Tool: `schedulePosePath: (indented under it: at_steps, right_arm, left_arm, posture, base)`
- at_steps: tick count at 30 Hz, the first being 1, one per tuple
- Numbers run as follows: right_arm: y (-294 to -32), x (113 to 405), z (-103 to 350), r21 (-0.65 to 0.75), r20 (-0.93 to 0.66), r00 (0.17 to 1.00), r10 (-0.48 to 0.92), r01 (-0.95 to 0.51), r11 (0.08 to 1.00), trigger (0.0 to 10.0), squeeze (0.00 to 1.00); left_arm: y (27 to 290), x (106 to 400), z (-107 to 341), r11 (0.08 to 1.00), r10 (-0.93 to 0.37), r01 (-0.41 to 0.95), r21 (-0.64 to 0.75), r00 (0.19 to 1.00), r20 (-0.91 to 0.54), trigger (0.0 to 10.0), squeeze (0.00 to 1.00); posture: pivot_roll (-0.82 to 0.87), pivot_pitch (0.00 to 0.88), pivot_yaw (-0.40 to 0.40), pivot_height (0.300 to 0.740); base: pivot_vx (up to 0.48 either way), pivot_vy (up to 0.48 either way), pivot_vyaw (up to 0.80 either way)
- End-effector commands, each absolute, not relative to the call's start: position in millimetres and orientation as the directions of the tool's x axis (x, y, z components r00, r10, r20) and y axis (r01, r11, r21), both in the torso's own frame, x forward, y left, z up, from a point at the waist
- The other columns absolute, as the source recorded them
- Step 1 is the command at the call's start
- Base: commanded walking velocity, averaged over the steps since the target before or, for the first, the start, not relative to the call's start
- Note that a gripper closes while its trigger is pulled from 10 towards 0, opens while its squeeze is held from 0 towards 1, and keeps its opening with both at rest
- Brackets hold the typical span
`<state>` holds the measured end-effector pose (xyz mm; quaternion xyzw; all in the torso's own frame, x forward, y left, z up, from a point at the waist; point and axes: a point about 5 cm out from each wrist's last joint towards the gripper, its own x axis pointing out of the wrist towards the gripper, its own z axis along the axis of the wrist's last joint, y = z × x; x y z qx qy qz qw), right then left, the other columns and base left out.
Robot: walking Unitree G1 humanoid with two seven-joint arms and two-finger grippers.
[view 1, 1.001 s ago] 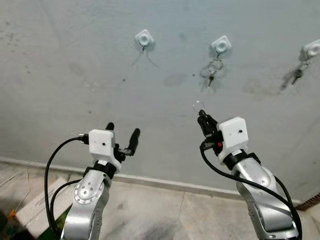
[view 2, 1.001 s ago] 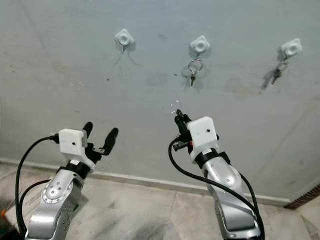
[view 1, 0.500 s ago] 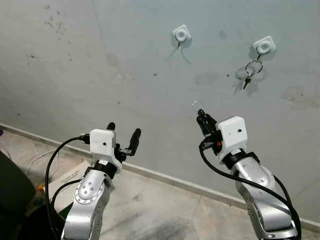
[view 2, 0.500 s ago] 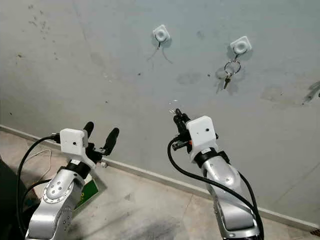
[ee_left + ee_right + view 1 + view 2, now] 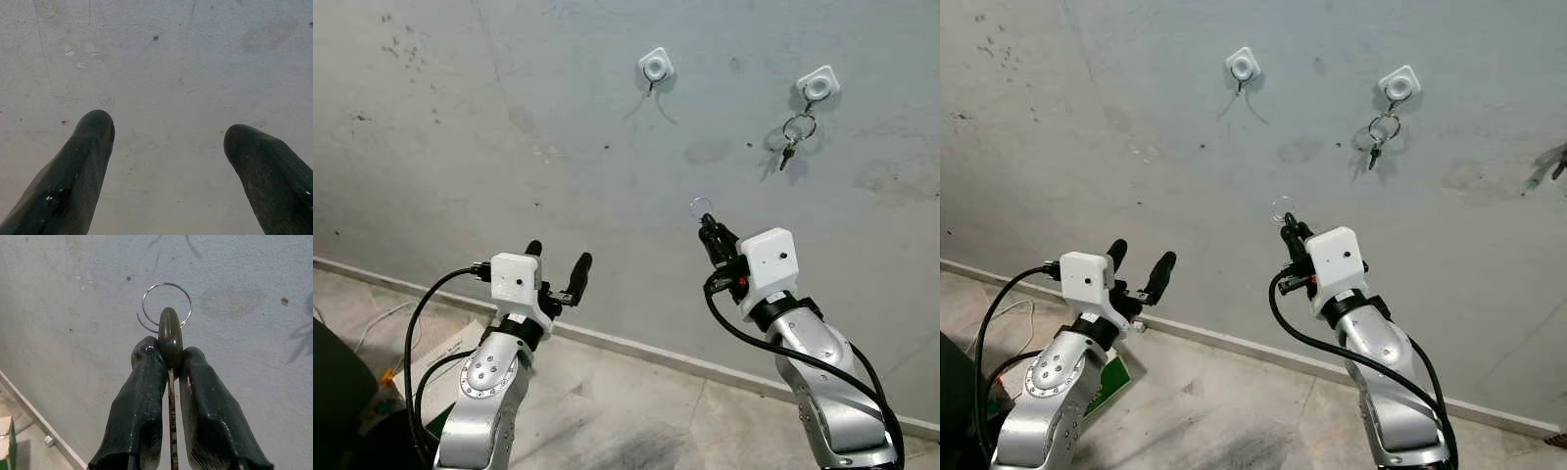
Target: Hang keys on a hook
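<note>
Key held up, free hook now nearer overhead

The view has swung since a second ago: the empty hook [image 5: 655,67] sits above and left of the right gripper [image 5: 708,231], whose fingers clench the key [image 5: 170,335]; the left gripper [image 5: 556,258] stays released.

A dark-headed key [image 5: 170,335] with a thin silver ring [image 5: 166,306] is pinched edge-on between the fingers of the right gripper [image 5: 709,232], the ring standing above the fingertips. A white square hook [image 5: 655,67] is fixed bare on the grey wall, well above the key.
</note>
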<state>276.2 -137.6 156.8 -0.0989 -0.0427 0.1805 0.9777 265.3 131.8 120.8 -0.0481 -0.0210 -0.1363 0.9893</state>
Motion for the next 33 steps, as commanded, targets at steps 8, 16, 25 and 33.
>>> schedulePosePath:
  at_steps: [8, 16, 25, 33]
  right_arm:
    - [-136.9, 274.1, 158.8, -0.207, 0.06, 0.928, 0.369, -0.35, 0.914, 10.0, 0.0]
    - [-144.6, 264.5, 155.8, -0.217, 0.044, 0.93, 0.364, -0.347, 0.912, 10.0, 0.0]
    - [-157.7, 242.2, 145.1, -0.213, -0.015, 0.936, 0.351, -0.346, 0.914, 10.0, 0.0]
    - [-164.2, 226.6, 137.8, -0.203, -0.061, 0.939, 0.34, -0.345, 0.916, 10.0, 0.0]
  left_arm:
    - [133.9, 265.2, 121.1, 0.956, -0.275, 0.28, -0.088, 0.96, 0.057, 10.0, 0.0]
    - [140.1, 259.1, 119.8, 0.958, -0.272, 0.275, -0.083, 0.961, 0.046, 10.0, 0.0]
    - [151.0, 241.0, 113.0, 0.965, -0.252, 0.252, -0.075, 0.968, 0.002, 10.0, 0.0]
    - [159.0, 230.4, 110.7, 0.97, -0.235, 0.233, -0.066, 0.972, -0.024, 10.0, 0.0]
  posture:
    - [-0.08, 0.03, 0.04, 0.74]
    - [-0.07, 0.03, 0.041, 0.74]
    - [-0.07, 0.036, 0.043, 0.74]
    - [-0.07, 0.041, 0.046, 0.74]
  base:
    - [0.12, 0.0, 0.0]
    - [0.245, 0.0, 0.0]
    - [0.249, 0.0, 0.0]
    - [0.251, 0.0, 0.0]
